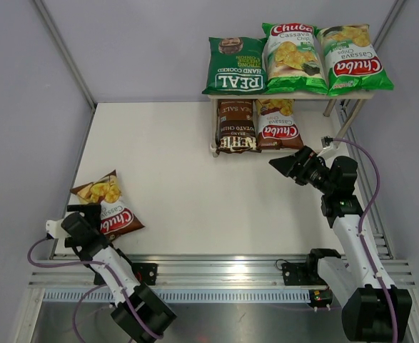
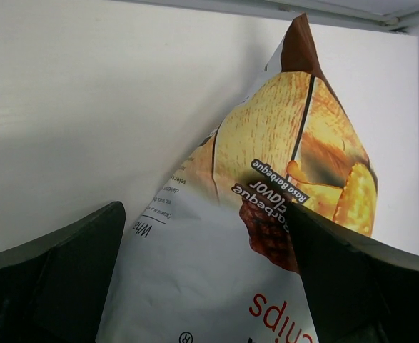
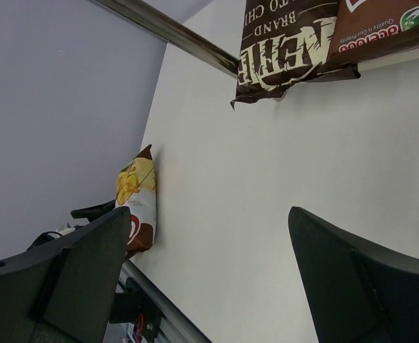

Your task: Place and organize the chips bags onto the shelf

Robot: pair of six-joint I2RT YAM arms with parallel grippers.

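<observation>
left gripper [image 2: 203, 209] spread, straddling brown-red Chuba bag [image 1: 108, 202] | risk: glossy film slipping out while pinching | right gripper [image 1: 295, 166] hanging spread

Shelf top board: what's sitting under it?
Under it, a dark brown Kettle bag and a brown-red Chuba bag lie side by side. Their far ends and anything behind them are covered by the top board.

REAL bag [image 1: 235, 66] dk green; Kettle bag [image 1: 235, 126] brown.
</observation>
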